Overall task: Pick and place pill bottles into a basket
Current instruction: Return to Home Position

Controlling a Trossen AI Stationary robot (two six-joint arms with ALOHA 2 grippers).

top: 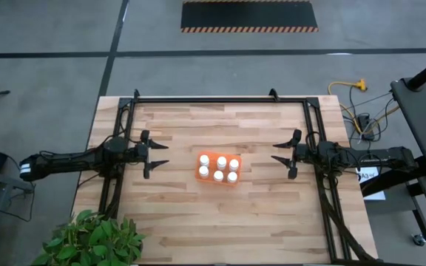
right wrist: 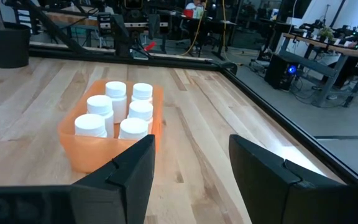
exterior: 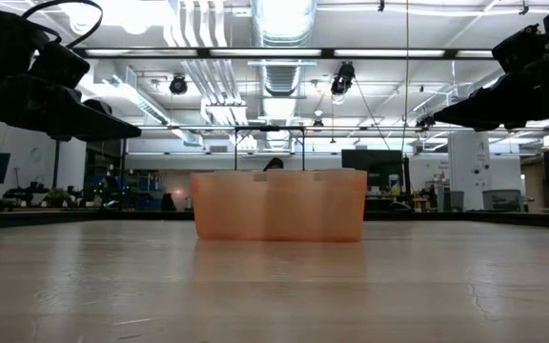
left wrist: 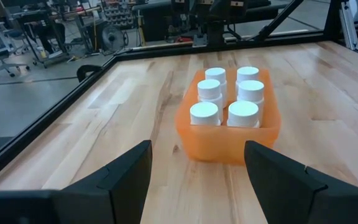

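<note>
The orange basket (top: 218, 169) stands on the wooden table near its middle, and several white pill bottles (top: 218, 168) stand upright inside it in two rows. It also shows in the left wrist view (left wrist: 229, 134), the right wrist view (right wrist: 114, 134) and the low view (exterior: 279, 205). My left gripper (top: 157, 156) is open and empty, raised above the table to the basket's left. My right gripper (top: 282, 154) is open and empty, raised to the basket's right.
A black metal frame (top: 220, 99) runs along the table's far, left and right edges. A green plant (top: 95, 240) sits at the near left corner. Bare wood lies all around the basket.
</note>
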